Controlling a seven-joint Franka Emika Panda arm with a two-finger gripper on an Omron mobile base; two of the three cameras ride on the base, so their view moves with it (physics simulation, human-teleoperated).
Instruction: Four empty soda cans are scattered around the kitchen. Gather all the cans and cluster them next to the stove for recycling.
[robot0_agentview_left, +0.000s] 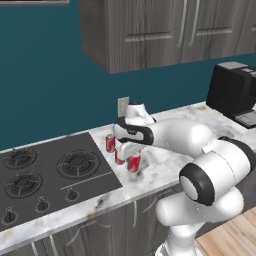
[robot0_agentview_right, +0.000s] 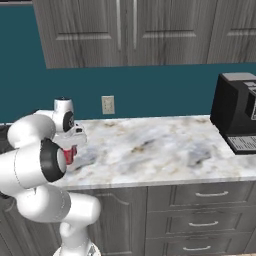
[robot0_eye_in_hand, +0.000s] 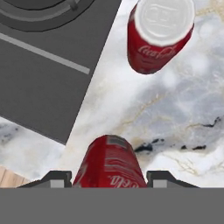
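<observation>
My gripper clamps a red cylindrical soda can; another upright red can stands ahead, the dark grey cooktop beside, possibly a third can beyond.

black coffee machine on marble counter (far right).

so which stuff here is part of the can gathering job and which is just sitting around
Part of the job:
- gripper, shut on a soda can
- second can, standing beside the stove
- third can

Just sitting around:
- coffee machine
- wall outlet
</observation>
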